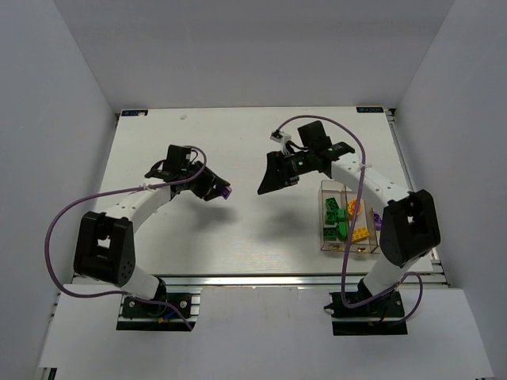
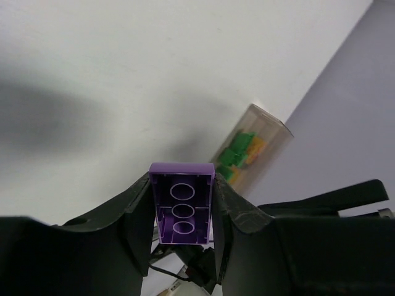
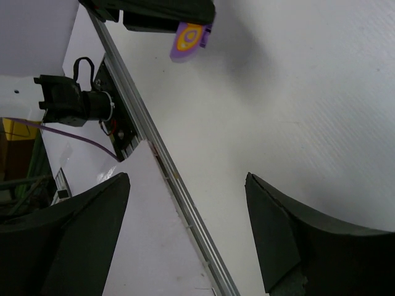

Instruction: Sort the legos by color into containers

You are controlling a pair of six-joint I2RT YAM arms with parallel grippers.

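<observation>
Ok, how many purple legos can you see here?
2. One purple lego is clamped in the left gripper; a second purple piece shows at the right end of the containers, partly behind the right arm. More may be hidden there.

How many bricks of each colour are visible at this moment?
Green bricks: about 4, overlapping in the bins
Yellow or orange bricks: 2
Purple bricks: 2, one held by the left gripper, one partly hidden
Total: about 8
</observation>
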